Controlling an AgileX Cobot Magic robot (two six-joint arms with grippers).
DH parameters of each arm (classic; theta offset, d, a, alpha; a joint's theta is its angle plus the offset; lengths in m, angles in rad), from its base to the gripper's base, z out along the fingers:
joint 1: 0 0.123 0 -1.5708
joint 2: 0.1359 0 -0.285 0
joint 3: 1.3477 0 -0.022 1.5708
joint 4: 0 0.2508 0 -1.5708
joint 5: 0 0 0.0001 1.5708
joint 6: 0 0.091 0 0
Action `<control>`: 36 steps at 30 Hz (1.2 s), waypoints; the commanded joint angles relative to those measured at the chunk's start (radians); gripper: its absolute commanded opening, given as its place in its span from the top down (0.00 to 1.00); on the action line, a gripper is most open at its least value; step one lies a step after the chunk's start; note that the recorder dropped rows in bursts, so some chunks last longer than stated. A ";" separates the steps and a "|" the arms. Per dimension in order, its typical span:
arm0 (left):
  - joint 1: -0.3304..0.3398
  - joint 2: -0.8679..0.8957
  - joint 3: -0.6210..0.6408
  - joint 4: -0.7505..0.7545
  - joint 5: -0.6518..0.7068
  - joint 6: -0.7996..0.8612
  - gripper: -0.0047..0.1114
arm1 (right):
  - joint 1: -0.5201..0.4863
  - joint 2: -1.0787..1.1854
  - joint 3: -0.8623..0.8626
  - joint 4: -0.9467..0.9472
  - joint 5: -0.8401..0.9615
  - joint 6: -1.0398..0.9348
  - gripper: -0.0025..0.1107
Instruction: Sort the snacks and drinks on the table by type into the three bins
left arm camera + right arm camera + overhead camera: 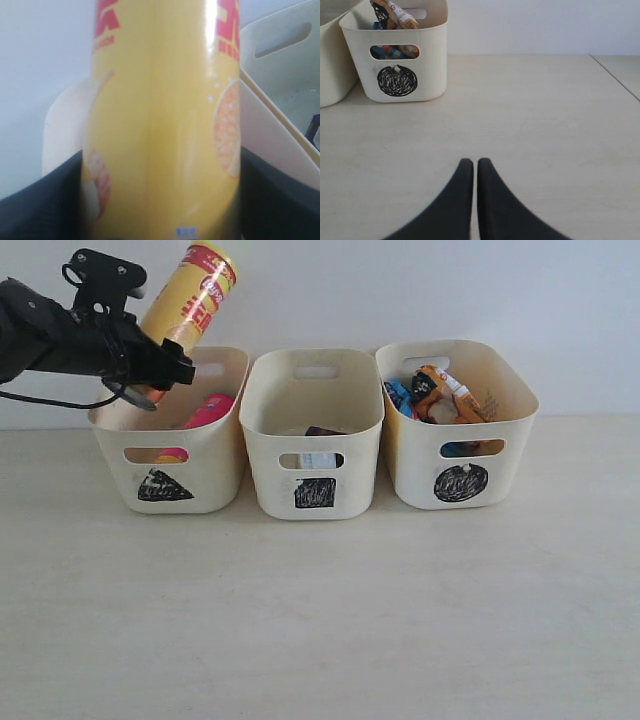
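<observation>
The left gripper point(158, 362) clamps the yellow tube point(188, 302) near its lower end, tilted above the triangle bin point(215, 465). The right gripper point(475, 172), jaws pressed together, holds nothing.

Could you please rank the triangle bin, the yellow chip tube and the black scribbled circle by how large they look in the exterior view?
1. triangle bin
2. yellow chip tube, lower end hidden
3. black scribbled circle
No two look alike in size.

A plain, pale grey-white wall point(420, 290) rises evenly lit behind the beige wood-grain table point(320, 640).
</observation>
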 commanded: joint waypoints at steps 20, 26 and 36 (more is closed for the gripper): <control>0.043 -0.050 -0.010 -0.006 0.100 -0.094 0.26 | -0.003 -0.004 0.004 0.001 -0.006 0.000 0.98; 0.046 -0.176 -0.010 0.024 0.209 -0.094 0.51 | -0.003 -0.004 0.004 0.001 -0.006 0.000 0.98; 0.082 -0.340 -0.010 0.343 0.515 -0.322 0.93 | -0.003 -0.004 0.004 0.001 -0.006 0.000 0.98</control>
